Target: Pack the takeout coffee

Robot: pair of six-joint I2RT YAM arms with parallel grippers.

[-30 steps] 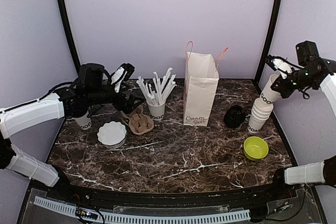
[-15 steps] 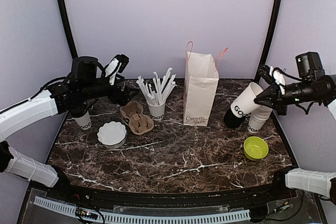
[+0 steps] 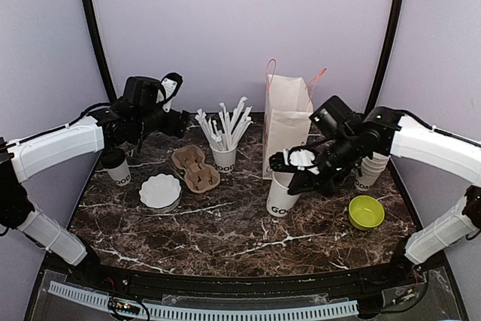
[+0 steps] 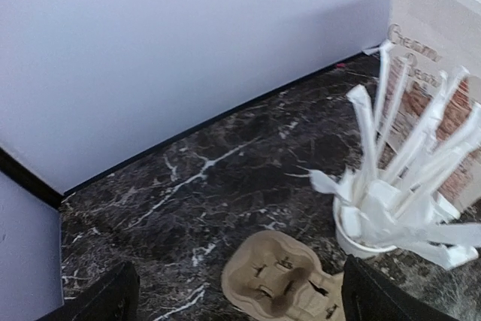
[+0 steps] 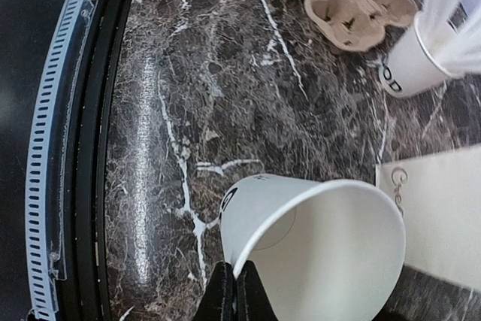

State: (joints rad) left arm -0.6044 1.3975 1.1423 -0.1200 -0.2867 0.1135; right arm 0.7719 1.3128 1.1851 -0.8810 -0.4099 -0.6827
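Packing at early stage, I judge: carrier (image 3: 197, 169) empty, 1 lidded cup (image 3: 116, 165) on counter (image 3: 248, 238). Right pincer (image 5: 234, 280) pinches lidless cup (image 5: 323, 246) by rim; left pincer (image 3: 174, 104) wide, holding nothing.

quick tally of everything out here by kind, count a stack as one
lidded cup: 1
loose lidless cup: 1
cup stack: 1
straw cup: 1
cardboard carrier: 1
paper bag: 1
green bowl: 1
white scalloped dish: 1
total: 8

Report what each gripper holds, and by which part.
Right gripper pinches the lidless white cup by its rim. Left gripper is open, holding nothing.
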